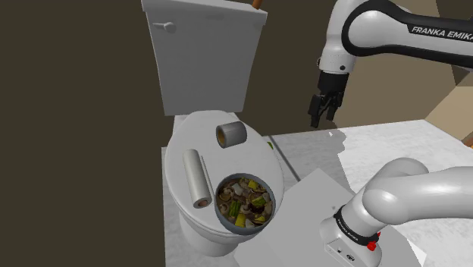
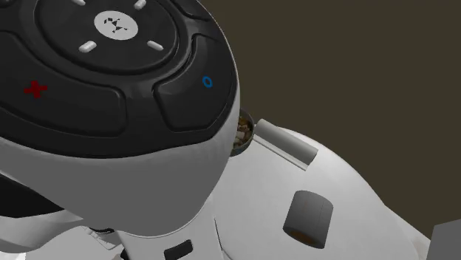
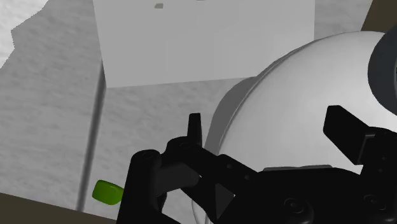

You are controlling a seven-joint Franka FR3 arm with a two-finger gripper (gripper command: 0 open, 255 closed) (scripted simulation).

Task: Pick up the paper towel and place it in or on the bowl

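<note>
While the all-black two-finger gripper [image 1: 324,114] hung in the air beside the white toilet tank [image 1: 205,53], its fingers stood apart and grasped nothing. The light grey paper towel roll [image 1: 196,178] lay on its side on the closed white toilet lid [image 1: 193,133], just beside the dark grey round bowl [image 1: 244,202] filled with mixed brown and green food. A shorter dark grey roll [image 1: 231,135] lay on the same lid, nearer to the tank. The gripper was well apart from the paper towel roll.
</note>
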